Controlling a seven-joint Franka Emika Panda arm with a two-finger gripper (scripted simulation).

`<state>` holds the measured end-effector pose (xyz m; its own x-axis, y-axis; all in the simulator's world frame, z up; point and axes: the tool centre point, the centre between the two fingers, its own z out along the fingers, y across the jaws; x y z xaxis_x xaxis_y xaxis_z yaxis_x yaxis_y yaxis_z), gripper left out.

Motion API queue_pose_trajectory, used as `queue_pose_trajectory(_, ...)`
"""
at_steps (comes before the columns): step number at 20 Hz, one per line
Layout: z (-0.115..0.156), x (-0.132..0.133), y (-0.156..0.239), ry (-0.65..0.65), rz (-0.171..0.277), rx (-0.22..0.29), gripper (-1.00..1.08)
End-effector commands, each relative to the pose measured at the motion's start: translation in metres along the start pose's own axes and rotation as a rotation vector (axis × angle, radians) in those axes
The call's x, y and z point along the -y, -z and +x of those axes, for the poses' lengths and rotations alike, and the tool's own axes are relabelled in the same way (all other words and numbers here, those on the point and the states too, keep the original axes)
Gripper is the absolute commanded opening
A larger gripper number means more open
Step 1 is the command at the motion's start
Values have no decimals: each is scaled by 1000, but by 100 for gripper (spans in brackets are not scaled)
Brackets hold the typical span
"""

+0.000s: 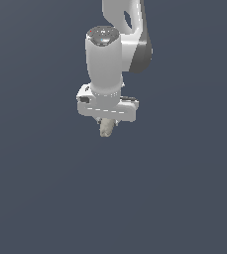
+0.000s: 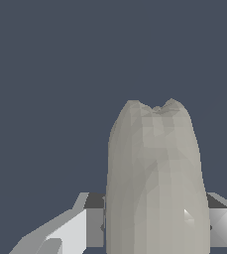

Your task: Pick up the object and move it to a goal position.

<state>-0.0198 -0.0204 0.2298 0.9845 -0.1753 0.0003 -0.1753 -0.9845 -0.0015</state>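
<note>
The object (image 1: 105, 129) is a small beige, rough-surfaced lump that pokes out just below the white hand of the arm in the exterior view. My gripper (image 1: 106, 125) is shut on it, and the hand hides most of the fingers there. In the wrist view the object (image 2: 154, 183) fills the middle as a tall off-white lump with a notched end. A grey fingertip (image 2: 95, 221) presses one side and the other fingertip (image 2: 218, 225) presses the opposite side.
The white arm (image 1: 107, 54) comes down from the upper edge of the exterior view. Behind everything lies a plain dark blue-grey surface (image 1: 184, 188) with no other objects or edges visible.
</note>
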Motion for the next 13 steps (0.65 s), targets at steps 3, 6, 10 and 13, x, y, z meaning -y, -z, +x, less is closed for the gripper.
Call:
queue_pose_trajectory(3, -11, -18, 27, 1, 0, 1, -100)
queue_pose_trajectory(6, -16, -27, 40, 1, 0, 1, -100)
queue_pose_trajectory(10, -19, -34, 51, 1, -1, 0, -100)
queue_pose_trajectory(13, -20, -36, 53, 1, -1, 0, -100)
